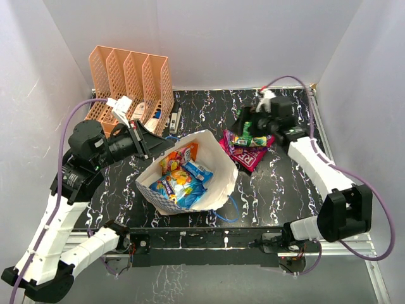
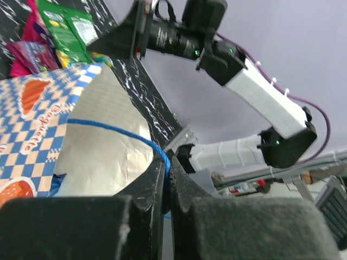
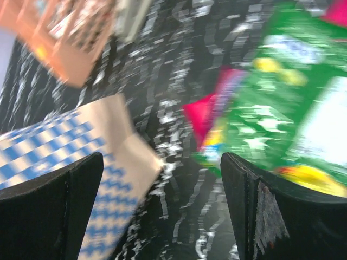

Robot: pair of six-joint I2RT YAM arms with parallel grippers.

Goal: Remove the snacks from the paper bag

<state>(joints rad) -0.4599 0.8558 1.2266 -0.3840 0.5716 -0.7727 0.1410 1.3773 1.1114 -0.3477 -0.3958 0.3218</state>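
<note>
The blue-and-white checkered paper bag (image 1: 215,174) lies open in the middle of the table with orange and blue snack pouches (image 1: 180,174) inside. My left gripper (image 1: 163,144) is at the bag's far-left rim, shut on the bag's blue cord handle (image 2: 157,150). A green pouch (image 1: 245,132) lies on magenta pouches (image 1: 248,156) to the right of the bag. My right gripper (image 1: 245,123) hovers open and empty over that pile; the green pouch (image 3: 282,108) and the bag's corner (image 3: 114,141) show blurred in its wrist view.
A peach slotted file rack (image 1: 130,79) stands at the back left, with small white items (image 1: 174,118) beside it. The table is black marble pattern (image 1: 278,190). White walls close in on three sides.
</note>
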